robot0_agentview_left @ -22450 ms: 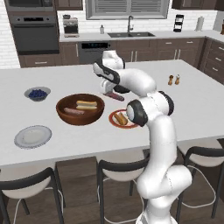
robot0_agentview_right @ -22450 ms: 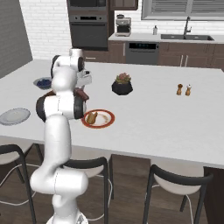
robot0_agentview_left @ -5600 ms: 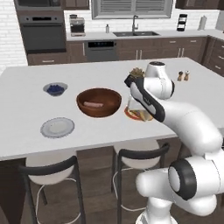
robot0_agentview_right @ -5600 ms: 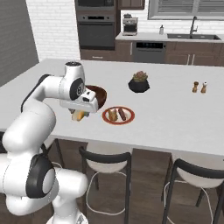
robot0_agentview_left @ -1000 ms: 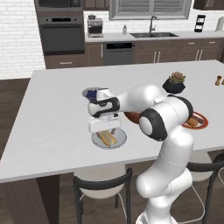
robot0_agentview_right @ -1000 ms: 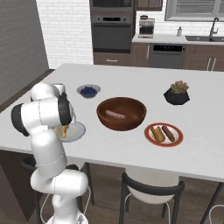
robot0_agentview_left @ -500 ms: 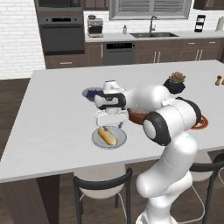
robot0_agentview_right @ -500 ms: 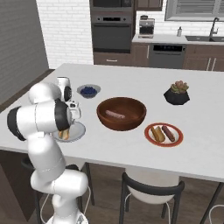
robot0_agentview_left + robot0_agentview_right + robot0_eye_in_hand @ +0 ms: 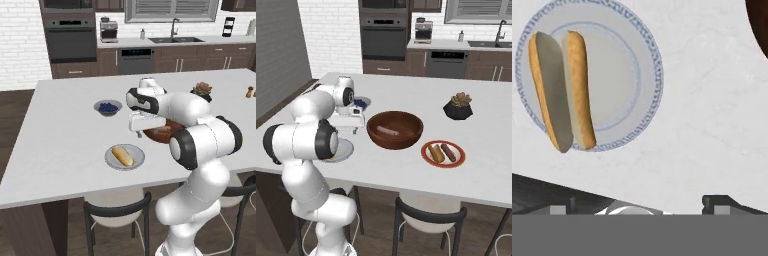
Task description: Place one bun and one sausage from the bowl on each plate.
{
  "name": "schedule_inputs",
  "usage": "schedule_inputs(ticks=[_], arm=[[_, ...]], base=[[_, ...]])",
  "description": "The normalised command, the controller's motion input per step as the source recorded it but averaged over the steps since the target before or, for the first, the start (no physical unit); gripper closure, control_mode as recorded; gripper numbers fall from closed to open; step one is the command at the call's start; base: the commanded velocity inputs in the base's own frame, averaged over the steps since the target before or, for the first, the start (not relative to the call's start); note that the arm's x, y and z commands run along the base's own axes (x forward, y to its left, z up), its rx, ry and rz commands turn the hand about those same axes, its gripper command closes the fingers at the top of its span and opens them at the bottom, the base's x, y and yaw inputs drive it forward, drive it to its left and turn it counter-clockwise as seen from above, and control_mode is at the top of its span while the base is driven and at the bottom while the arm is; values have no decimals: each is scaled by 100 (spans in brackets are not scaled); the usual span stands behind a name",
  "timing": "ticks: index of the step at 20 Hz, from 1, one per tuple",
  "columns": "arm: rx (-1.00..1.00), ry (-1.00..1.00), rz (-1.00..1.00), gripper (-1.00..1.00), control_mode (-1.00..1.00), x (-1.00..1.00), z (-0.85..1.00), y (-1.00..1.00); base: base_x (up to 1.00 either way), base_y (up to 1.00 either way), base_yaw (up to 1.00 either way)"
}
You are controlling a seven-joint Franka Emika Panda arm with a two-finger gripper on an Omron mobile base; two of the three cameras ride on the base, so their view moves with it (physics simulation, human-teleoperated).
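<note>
End effector [image 9: 138, 131] open, above counter [image 9: 65, 135]

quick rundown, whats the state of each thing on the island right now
gripper: open, empty, above the counter beside the wooden bowl
grey plate: holds a bun, no sausage
bun: split open, lying on the grey plate
wooden bowl: one sausage inside
sausage: lying in the wooden bowl
red plate: holds a bun and a sausage
berry bowl: filled with berries
</note>
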Motion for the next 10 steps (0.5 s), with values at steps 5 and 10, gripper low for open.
schedule_inputs(ticks=[5, 10], arm=[[0, 1, 15, -100, -100, 38, 17, -57], [0, 0, 27, -100, -100, 42, 2, -50]], base=[[0, 0, 0], [0, 0, 0]])
